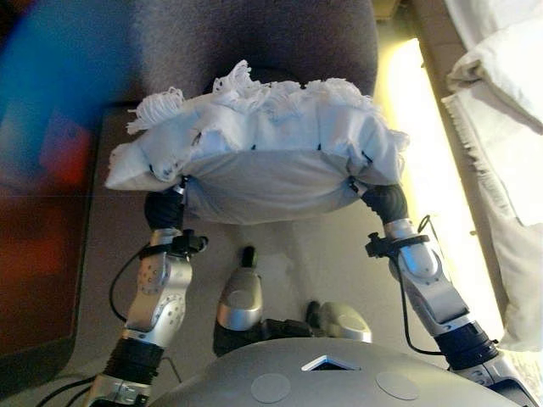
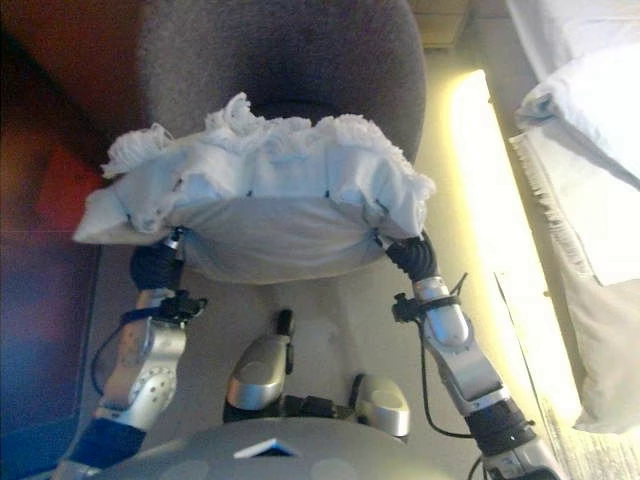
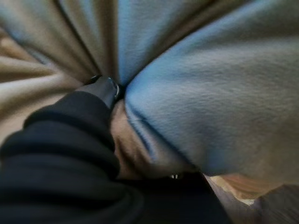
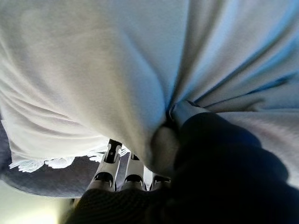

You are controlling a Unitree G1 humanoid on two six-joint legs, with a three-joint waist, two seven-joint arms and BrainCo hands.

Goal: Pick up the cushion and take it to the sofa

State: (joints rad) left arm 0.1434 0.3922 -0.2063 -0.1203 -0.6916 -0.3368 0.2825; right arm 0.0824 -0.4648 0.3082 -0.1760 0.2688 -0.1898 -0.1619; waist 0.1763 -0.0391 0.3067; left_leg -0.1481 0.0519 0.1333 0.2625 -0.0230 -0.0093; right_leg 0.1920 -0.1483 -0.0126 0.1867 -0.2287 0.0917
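A white cushion [image 1: 263, 161] with a frilly fringe along its far edge is held up between both hands, in front of and partly over a grey upholstered seat [image 1: 254, 42]. My left hand [image 1: 165, 208] grips its lower left edge; in the left wrist view its thumb [image 3: 105, 88] digs into the bunched cloth [image 3: 210, 93]. My right hand [image 1: 386, 202] grips the lower right edge; in the right wrist view its thumb [image 4: 184, 109] presses in on one side and its fingers [image 4: 133, 170] lie on the other. The cushion hides most of both hands.
A bed with white linen and a pillow [image 1: 509, 68] stands at the right. A brightly lit strip of floor [image 1: 424, 153] runs between the bed and the seat. Dark furniture [image 1: 42, 254] stands at the left, with a blurred blue shape [image 1: 59, 76] above it.
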